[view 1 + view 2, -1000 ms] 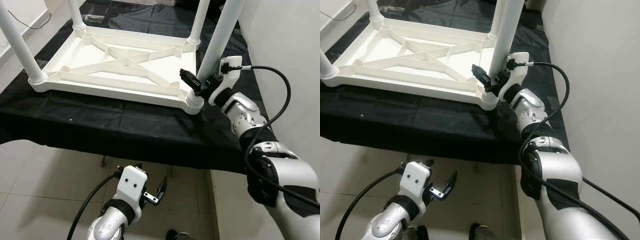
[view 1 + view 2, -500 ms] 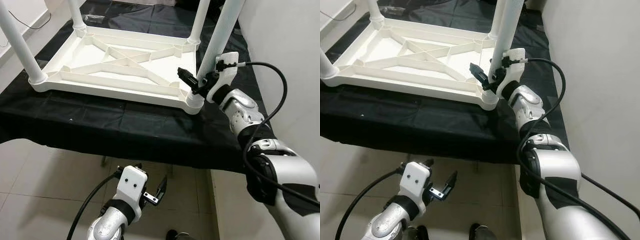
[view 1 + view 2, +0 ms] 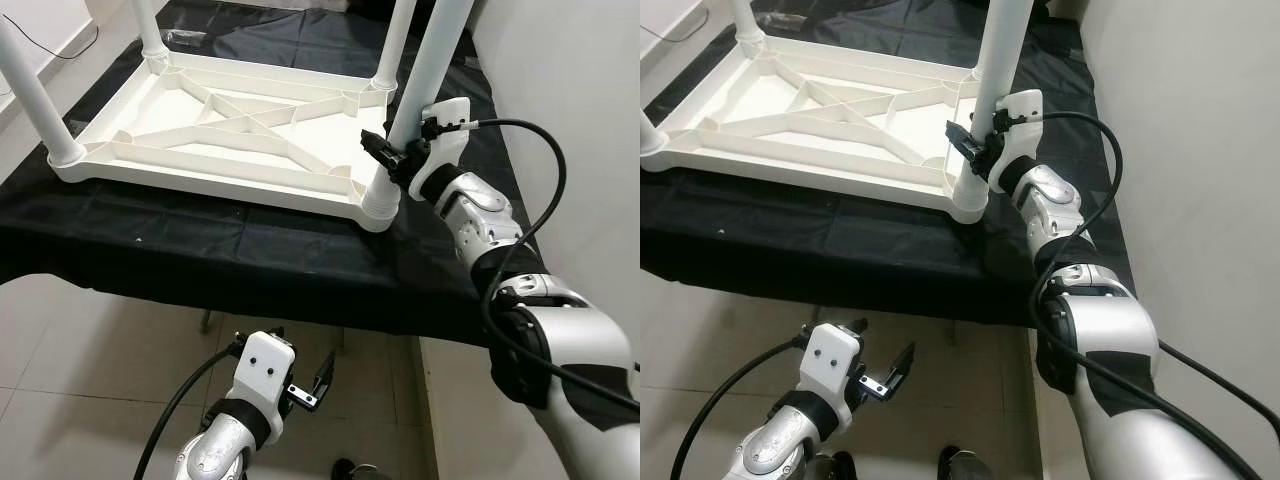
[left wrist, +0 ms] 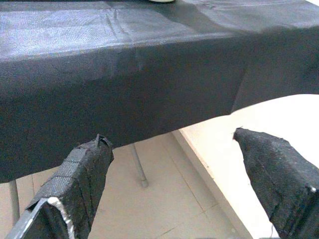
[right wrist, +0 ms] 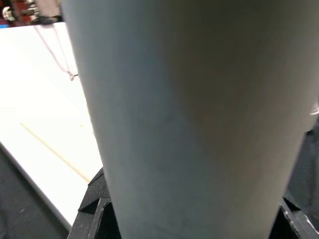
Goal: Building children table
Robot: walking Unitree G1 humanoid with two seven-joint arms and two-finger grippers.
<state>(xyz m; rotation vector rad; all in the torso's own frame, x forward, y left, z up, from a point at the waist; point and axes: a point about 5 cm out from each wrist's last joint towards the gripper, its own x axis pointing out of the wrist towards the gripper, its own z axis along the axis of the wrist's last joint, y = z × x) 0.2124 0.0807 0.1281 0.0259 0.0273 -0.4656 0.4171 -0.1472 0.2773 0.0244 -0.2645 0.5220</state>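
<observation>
Assembly looks nearly done: the upturned white tabletop lies on the black-draped bench, all four legs socketed. Right gripper fingers clench the near-right leg above its socket; left gripper hangs open below the bench.

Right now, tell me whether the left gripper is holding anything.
No, the left gripper hangs open below the black-draped table, its fingers apart with nothing between them.

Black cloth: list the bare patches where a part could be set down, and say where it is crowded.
The black cloth lies bare in a long strip between the upturned white tabletop and the table's near edge. A narrower strip runs between the tabletop's right side and the wall. The near right corner is crowded: the right claw grips the table leg there.
</observation>
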